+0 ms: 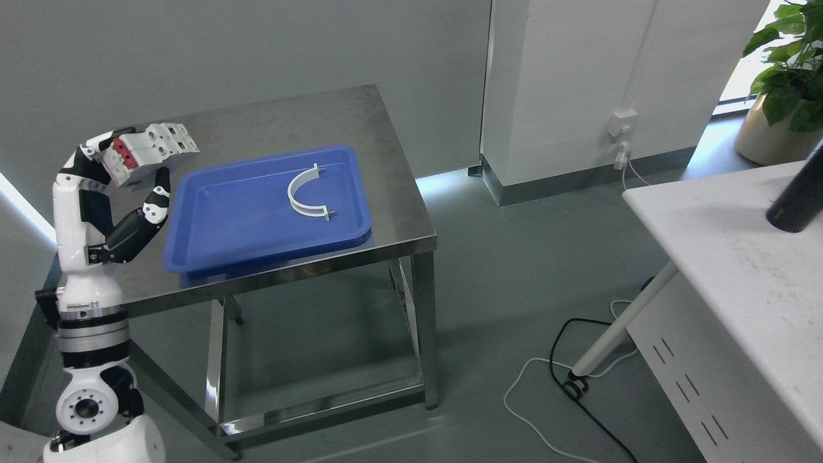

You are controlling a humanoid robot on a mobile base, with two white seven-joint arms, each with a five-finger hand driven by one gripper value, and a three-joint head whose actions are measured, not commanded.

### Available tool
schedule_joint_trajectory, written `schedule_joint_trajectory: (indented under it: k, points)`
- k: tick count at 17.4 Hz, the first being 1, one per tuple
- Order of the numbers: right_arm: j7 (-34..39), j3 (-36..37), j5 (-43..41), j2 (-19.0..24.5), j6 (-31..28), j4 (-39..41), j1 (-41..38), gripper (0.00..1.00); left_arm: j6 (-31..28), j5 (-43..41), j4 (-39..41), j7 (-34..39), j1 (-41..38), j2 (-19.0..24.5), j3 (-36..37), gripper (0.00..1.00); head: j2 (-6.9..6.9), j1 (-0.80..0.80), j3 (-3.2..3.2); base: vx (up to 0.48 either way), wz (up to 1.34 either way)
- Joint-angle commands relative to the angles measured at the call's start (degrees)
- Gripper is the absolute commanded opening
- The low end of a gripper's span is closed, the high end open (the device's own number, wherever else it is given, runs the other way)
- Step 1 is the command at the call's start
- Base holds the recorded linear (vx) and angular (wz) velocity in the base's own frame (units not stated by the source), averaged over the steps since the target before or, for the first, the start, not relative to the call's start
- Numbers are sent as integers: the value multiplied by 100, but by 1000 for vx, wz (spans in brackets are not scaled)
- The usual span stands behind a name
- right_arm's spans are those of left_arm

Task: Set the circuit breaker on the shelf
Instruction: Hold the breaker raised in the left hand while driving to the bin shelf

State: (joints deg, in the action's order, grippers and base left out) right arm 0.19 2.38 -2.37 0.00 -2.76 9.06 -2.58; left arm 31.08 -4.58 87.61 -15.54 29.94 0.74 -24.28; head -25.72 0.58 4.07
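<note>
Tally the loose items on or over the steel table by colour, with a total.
White and red: 1, the boxy circuit breaker gripped in the left hand.
Blue: 1, the rectangular plastic tray.
White: 1, the curved half-ring clamp lying in the tray.
Total: 3, on or over the stainless steel table.

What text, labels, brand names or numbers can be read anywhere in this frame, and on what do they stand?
None can be read.
Circuit breaker held in the left robot hand: any marking on its white and red body is too small and blurred.
Blue tray, white curved bracket and steel table: no print shows.
</note>
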Motion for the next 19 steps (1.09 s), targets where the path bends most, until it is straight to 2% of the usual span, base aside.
schedule_joint_trajectory:
  k: [1,3,10,19]
  points:
    - [-37,0,0,-100,3,0,-6,100,-190,202,476,-19,-50,26,-77,13,0,0,0,-326,-145]
    - [-37,0,0,-100,3,0,3,100,-348,317,528,-19,-41,26,-77,13,0,0,0,-356,-126]
    - [-37,0,0,-100,3,0,3,100,-357,344,502,-19,-41,26,-60,13,0,0,0,-399,-23]
    - [-37,0,0,-100,3,0,3,100,-533,344,529,8,125,26,-16,13,0,0,0,-435,238]
